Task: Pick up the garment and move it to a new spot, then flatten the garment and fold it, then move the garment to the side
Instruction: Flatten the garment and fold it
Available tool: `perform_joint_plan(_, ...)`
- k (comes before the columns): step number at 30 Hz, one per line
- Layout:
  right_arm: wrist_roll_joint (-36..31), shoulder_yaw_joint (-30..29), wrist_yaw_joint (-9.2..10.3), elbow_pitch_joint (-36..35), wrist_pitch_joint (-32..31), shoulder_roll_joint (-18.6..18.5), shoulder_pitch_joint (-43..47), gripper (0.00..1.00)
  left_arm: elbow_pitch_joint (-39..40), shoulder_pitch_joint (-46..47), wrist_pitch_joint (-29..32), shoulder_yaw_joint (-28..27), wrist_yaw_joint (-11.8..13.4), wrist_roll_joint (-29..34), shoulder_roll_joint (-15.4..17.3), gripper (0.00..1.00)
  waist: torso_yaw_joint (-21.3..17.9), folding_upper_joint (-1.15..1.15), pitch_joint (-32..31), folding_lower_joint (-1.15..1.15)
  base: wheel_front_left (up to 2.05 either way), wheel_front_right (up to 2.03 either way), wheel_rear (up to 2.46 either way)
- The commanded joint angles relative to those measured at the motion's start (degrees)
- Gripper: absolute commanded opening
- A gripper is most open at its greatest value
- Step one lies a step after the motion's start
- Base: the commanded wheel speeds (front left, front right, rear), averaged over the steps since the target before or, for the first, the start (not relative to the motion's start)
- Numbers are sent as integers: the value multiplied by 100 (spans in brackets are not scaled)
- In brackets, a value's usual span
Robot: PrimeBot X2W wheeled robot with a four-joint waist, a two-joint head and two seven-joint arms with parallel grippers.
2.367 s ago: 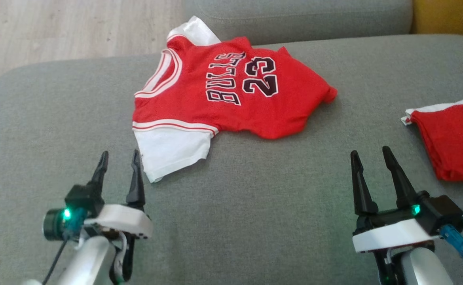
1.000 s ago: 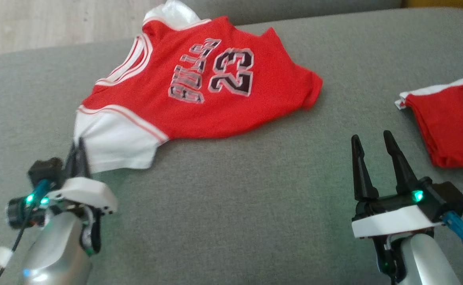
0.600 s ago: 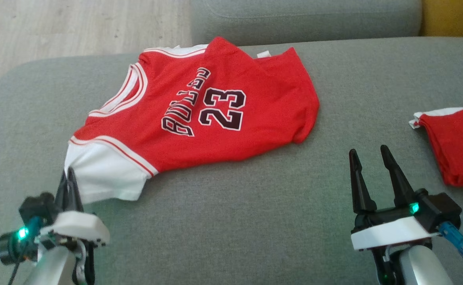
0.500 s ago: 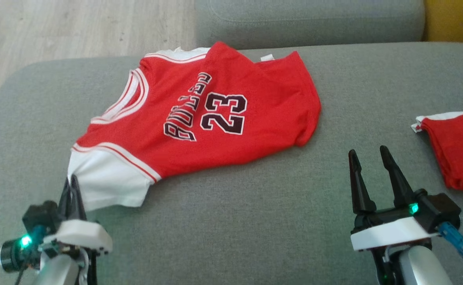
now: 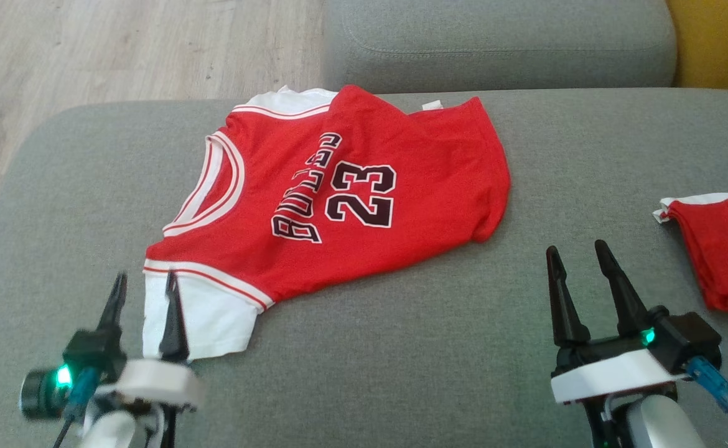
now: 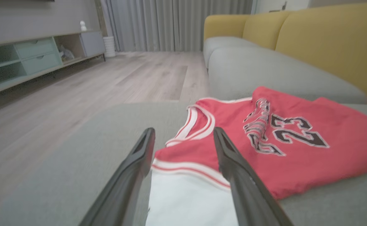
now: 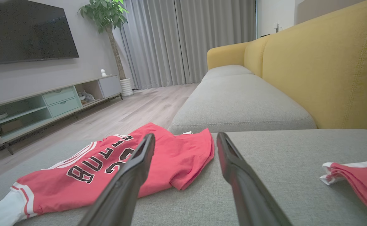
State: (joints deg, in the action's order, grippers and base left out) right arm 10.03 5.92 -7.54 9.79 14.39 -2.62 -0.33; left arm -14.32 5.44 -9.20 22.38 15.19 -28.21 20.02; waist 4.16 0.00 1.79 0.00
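The garment [image 5: 351, 199] is a red jersey with white sleeves and the number 23, lying spread on the grey cushion [image 5: 401, 361]. My left gripper [image 5: 145, 280] stands open at its near white sleeve [image 5: 202, 317]; one finger is over the sleeve's edge, the other over bare cushion. In the left wrist view the gripper [image 6: 183, 131] is open, with the sleeve [image 6: 189, 201] lying loose between the fingers and the garment [image 6: 280, 138] beyond. My right gripper [image 5: 575, 249] is open and holds nothing, to the right of the jersey's hem. In the right wrist view it [image 7: 186, 136] points past the garment [image 7: 108, 169].
A second red-and-white cloth [image 5: 722, 249] lies at the cushion's right edge, also in the right wrist view [image 7: 359, 179]. A grey sofa seat [image 5: 494, 43] with a yellow back [image 5: 718, 43] lies behind. Wooden floor [image 5: 90, 50] borders the cushion's rounded far-left edge.
My left gripper was shut on the white sleeve and drew the garment nearer; now its jaws have opened and let the sleeve go. The right gripper has held still; the camera shifted.
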Motion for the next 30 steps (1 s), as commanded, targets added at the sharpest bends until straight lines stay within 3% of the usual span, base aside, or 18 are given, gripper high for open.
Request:
perform_joint_plan(1, 5, 130, 5, -192, 61, -26, -161, 100, 356, 508, -132, -144, -19, 98, 154, 100, -21, 0, 1, 0, 0, 0, 0)
perform_joint_plan(8, 8, 99, 5, -294, 61, -26, -242, 100, 759, 904, -445, -39, -113, 375, 57, 100, -165, 0, 14, 0, 0, 0, 0)
perform_joint_plan(17, -7, 81, 5, -413, 61, -26, -203, 100, 658, 752, -544, 141, -272, 428, -158, 100, -218, 0, 70, 0, 0, 0, 0)
perform_joint_plan(24, -133, 11, 5, -414, 61, -26, -317, 100, 663, 772, -571, 150, -373, 499, -258, 100, -56, 0, 336, 0, 0, 0, 0)
perform_joint_plan(30, -290, -288, 5, -69, -264, -26, -1256, 100, 647, 1021, -577, 193, -468, 572, -435, 100, 245, 0, 884, 0, 0, 0, 0)
